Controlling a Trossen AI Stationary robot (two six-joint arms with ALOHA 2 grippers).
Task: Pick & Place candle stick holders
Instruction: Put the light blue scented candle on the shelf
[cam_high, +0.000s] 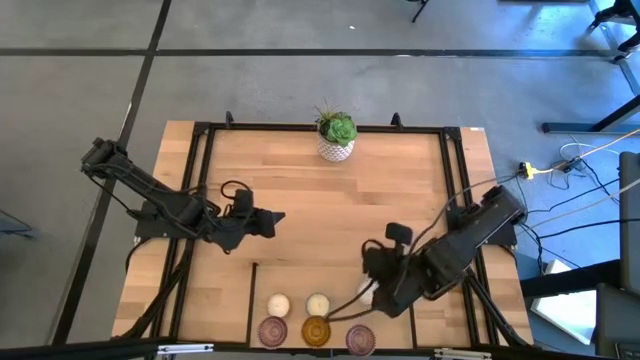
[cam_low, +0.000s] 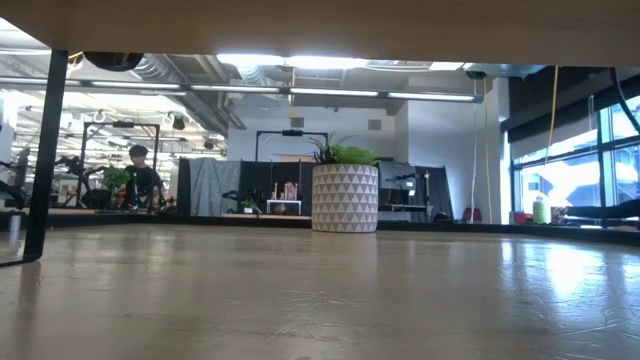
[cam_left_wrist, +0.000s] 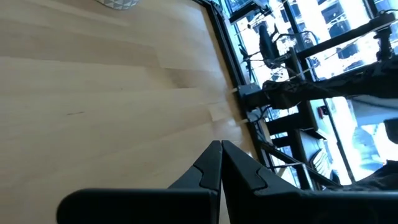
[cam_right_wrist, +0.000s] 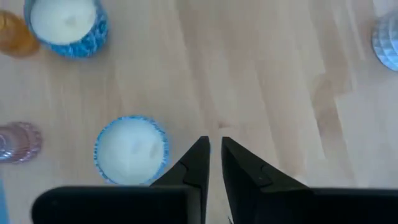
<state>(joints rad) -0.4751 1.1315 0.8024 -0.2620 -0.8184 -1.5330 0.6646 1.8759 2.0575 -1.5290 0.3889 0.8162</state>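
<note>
From above, my left tool hangs over the middle-left of the wooden surface, and my right tool hangs high near the front edge, right beside the cluster of candle holders: two cream ones, one on the left and another next to it, then along the very edge a pink glass one, an amber one and a second pink one. The plant pot stands well apart at the back. Down at surface level only that patterned pot shows; no holders, no tools. Through my left wrist the fingers are clenched together on nothing, over bare wood. Through my right wrist the tips stand slightly apart with nothing between them, and a cream holder sits just beside them, another farther on, with the amber one next to it. These look small, rigid and light; the glass ones I judge slippery and breakable, so I would pinch across the rim, gently, straight down.
</note>
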